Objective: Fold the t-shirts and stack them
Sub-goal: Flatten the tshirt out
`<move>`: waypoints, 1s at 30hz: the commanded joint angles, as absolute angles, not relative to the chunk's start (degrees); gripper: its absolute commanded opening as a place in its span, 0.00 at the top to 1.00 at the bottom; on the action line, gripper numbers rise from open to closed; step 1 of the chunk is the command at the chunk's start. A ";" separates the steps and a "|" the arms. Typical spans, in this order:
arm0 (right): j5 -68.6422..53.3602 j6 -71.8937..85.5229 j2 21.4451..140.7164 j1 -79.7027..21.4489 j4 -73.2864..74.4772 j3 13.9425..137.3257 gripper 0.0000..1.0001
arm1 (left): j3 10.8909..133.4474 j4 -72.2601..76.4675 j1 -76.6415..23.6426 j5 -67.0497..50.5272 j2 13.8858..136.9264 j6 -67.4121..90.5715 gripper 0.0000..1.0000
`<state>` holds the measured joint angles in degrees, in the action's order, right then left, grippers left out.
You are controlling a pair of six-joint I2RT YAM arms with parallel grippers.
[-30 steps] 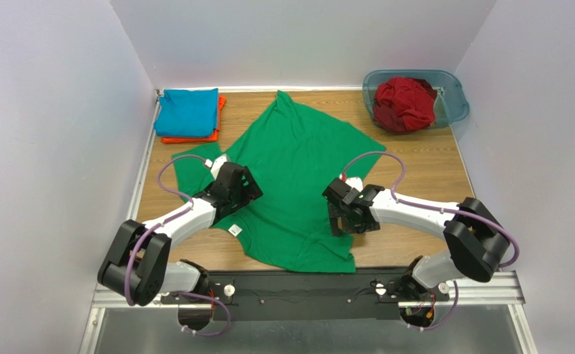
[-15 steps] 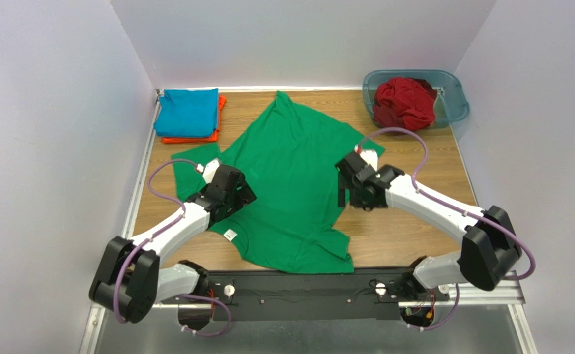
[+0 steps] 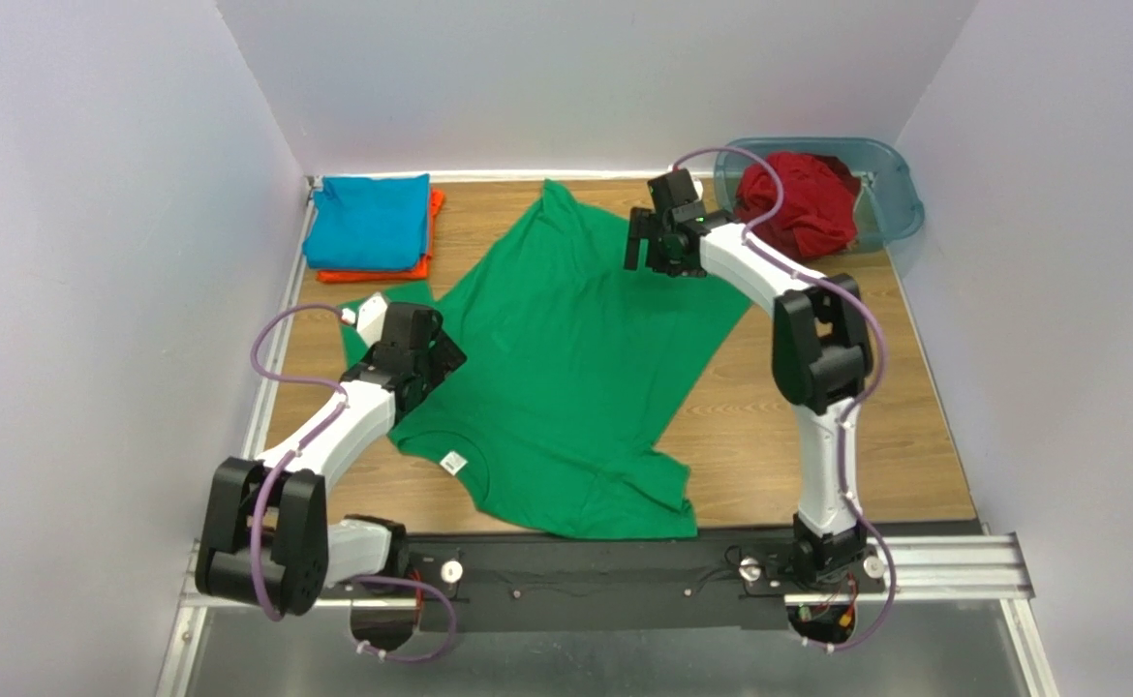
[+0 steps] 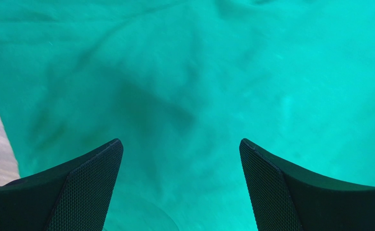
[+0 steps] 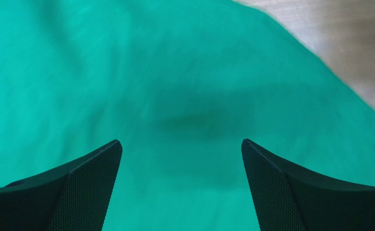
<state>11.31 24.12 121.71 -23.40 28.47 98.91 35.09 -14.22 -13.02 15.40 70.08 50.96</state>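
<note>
Right jaws farther, green t-shirt (image 3: 573, 363) beneath

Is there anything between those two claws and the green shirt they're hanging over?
Nothing visible. Both wrist views show the left gripper and right gripper open directly over the green t-shirt, with only its fabric between the fingers. The tub holding the dark red shirt stands at the far right corner, apart from it.
</note>
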 commanded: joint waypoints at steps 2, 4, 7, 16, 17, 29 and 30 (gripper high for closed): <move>6.50 20.83 130.95 -19.51 28.48 105.73 0.00 | 38.14 -9.86 -10.55 15.74 76.09 48.17 0.02; 7.38 19.95 131.75 -19.07 28.48 104.51 0.00 | 39.11 -9.23 -10.02 15.64 78.30 48.25 0.02; 8.00 20.39 130.52 -18.46 28.39 99.77 0.00 | 41.65 -8.88 -9.84 14.68 83.13 47.73 0.02; 9.57 27.33 117.00 -18.02 27.42 74.75 0.00 | 51.57 -8.17 -11.07 11.07 95.26 45.27 0.02; 9.84 28.20 115.16 -18.02 27.42 71.84 0.00 | 52.55 -8.17 -11.60 11.07 96.14 45.09 0.02; 1.68 39.02 80.79 -18.19 24.61 34.12 0.00 | 83.80 -12.83 -22.14 10.90 120.03 38.85 0.02; 0.36 39.37 78.86 -18.28 24.61 32.71 0.00 | 86.72 -14.83 -22.58 10.46 121.62 38.15 0.02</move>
<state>8.23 34.65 82.85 -18.31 18.26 41.06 77.82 -10.83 -21.06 12.05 115.31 40.97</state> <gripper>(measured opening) 0.998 0.984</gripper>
